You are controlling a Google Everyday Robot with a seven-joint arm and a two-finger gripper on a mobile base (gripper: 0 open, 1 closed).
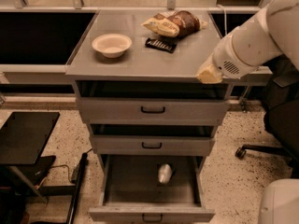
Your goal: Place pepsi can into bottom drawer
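A grey metal cabinet stands in the middle of the room, and on its flat top [140, 64] there is a white bowl [112, 45] at the left. At the far right of the top lies one snack bag [175, 23], yellow and brown. A small dark packet [160, 44] lies just in front of it. The top drawer [153, 109] and the middle drawer [152, 145] are both pulled out only a little. The bottom drawer [135, 185] is pulled out far toward the near side. The pepsi can [164, 173] lies on its side on the floor of this drawer, right of the middle, and its silver end faces up and forward. The gripper [209, 73] hangs at the near right corner of the cabinet top, at the end of the white arm [252, 41] that enters from the right. It is high above the can, and I cannot tell whether it is parted or closed. The floor [233, 134] is pale speckled stone. A black flat panel [25, 136] and some cables [77, 171] are at the left, and the wheeled foot of a chair [259, 149] is at the right.
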